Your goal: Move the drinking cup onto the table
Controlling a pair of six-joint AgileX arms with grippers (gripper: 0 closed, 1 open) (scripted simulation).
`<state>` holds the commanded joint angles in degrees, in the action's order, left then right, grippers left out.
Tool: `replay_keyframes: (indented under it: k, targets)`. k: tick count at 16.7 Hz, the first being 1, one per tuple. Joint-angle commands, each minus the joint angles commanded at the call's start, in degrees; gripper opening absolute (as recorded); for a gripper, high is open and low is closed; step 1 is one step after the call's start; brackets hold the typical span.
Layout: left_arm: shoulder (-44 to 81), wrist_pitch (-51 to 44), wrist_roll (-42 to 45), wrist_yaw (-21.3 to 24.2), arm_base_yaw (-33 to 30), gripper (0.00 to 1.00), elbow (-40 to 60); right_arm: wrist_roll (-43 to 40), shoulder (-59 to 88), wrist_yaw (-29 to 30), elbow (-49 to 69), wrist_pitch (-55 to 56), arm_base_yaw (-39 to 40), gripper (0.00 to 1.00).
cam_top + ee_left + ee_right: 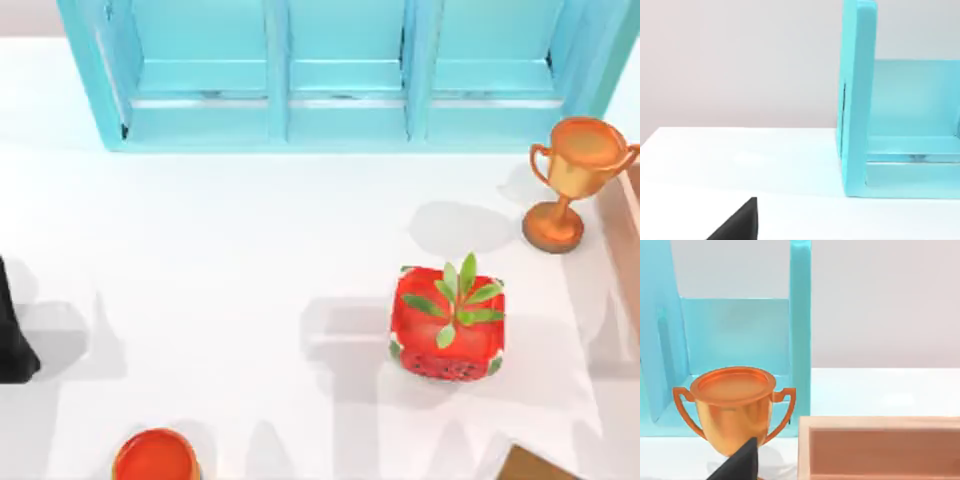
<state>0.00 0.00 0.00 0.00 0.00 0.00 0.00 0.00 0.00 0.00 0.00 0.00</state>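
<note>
A: Item one, nearest edge?
B: Orange-red round vessel (155,458), 7 o'clock on the white worktop (220,250). At 5 o'clock, the corner of a brown board (535,465), cut by the edge.

A: The arms?
B: Left arm (12,330), a dark form at 9 o'clock, at the worktop's left edge. Left pincer (737,225): a dark tip low in its wrist view, over bare worktop. Wide or narrow, I cannot tell. Right pincer (737,462): a dark tip in front of the trophy's bowl in its wrist view. Again, I cannot tell.

A: Mid-worktop?
B: Red watermelon planter (447,325), cube-shaped with green leaves, upright at 4 o'clock and standing apart from everything else.

A: Farther back?
B: Orange two-handled trophy cup (572,180), upright at 2 o'clock. Just beside it, at 3 o'clock, a pale wooden box (625,230), open-topped in the right wrist view.

A: Farthest?
B: Turquoise-blue shelved cabinet (340,70), 12 o'clock, spanning the back, its compartments facing the worktop.

A: The drinking cup?
B: Where it stands, I cannot tell.
</note>
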Motion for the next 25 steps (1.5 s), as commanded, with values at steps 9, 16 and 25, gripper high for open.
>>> replay_keyframes:
  k: [9,16,25]
  targets:
    - [0.0,0.0,0.0,0.0,0.0,1.0,0.0,-5.4,17.2,0.0,16.4,-15.5,-5.3,1.0]
    - [0.0,0.0,0.0,0.0,0.0,1.0,0.0,-14.7,56.5,-0.2,46.1,-45.6,-14.9,1.0]
    - [0.0,0.0,0.0,0.0,0.0,1.0,0.0,-23.7,89.9,-0.1,75.0,-72.9,-24.2,1.0]
